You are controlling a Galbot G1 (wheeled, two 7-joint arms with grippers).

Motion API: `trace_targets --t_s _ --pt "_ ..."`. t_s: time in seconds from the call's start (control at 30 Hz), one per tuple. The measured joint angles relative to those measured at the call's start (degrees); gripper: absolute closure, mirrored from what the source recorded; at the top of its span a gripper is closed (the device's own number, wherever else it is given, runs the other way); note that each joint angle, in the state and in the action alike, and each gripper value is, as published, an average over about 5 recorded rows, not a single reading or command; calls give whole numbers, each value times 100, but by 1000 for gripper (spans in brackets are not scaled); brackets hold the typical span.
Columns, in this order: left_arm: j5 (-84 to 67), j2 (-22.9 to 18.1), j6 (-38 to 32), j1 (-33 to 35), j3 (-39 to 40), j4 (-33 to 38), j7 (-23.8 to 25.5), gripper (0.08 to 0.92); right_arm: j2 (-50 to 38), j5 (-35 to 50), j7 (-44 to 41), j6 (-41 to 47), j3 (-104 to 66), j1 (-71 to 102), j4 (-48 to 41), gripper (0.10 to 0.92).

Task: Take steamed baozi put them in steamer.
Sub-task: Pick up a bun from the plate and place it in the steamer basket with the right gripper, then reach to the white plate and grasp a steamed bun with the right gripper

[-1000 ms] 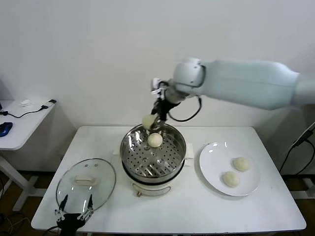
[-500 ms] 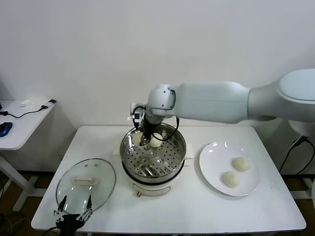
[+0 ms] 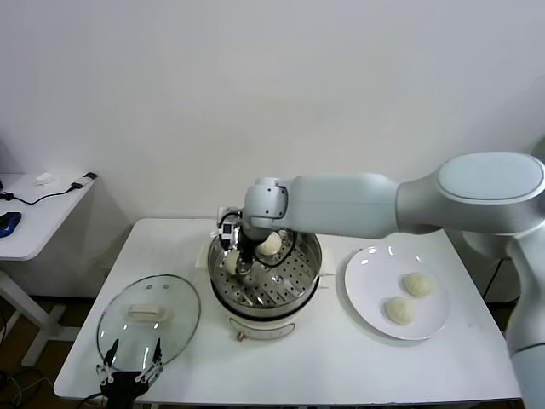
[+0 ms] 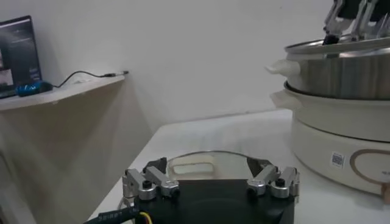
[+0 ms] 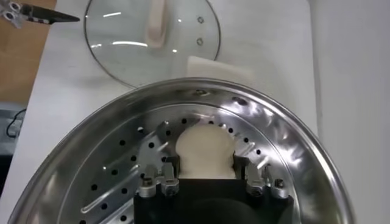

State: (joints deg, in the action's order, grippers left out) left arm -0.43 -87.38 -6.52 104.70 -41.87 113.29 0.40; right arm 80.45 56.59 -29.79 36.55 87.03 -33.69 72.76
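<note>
Two claws: right gripper [image 5: 205, 170] is down inside the steamer [image 3: 266, 271]; left gripper [image 4: 210, 182] is parked low at the near left table edge.
Right claw state: fingers [image 5: 163, 176] sit on either side of a bun, opening, so it is releasing that baozi.
Baozi being released: low over the perforated tray [image 5: 116, 164], near the steamer's left wall; whether it touches the tray cannot be told.
Second baozi [image 3: 270, 244]: on the tray toward the back, just beside the right gripper.
Remaining baozi: one [image 3: 417, 284] and another [image 3: 398, 310] lie on the white plate [image 3: 366, 290], right of the steamer, close but apart.
Left claw state: spread wide, nothing between its fingers, just at the glass lid [image 3: 149, 315].
Glass lid: flat on the table [image 3: 341, 358], left of the steamer.
</note>
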Motion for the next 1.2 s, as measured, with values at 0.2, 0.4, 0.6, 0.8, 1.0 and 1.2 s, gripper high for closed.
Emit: trace_targets --t_s 0.2,0.4,0.6,0.8,1.0,1.2 --pt "2 -1 -1 -1 -15 -6 -1 177 -19 -66 -46 -70 -78 86 -32 266" --pt "17 -16 3 -6 -12 13 0 177 -201 -262 -417 -407 -98 -105 -6 204" --pt "43 -30 10 -14 0 24 4 177 -677 -482 -1130 -1019 -34 -651 65 203" --pt "46 -32 26 -24 5 30 13 177 -1520 -658 -1833 -1511 190 -1308 243 203" --pt "46 -32 30 -34 -14 30 16 177 -2523 -1031 -2277 -1858 686 -1773 551 203" --pt "46 -58 33 -30 -52 33 14 177 -3502 -1605 -2419 -2031 1242 -1880 909 203"
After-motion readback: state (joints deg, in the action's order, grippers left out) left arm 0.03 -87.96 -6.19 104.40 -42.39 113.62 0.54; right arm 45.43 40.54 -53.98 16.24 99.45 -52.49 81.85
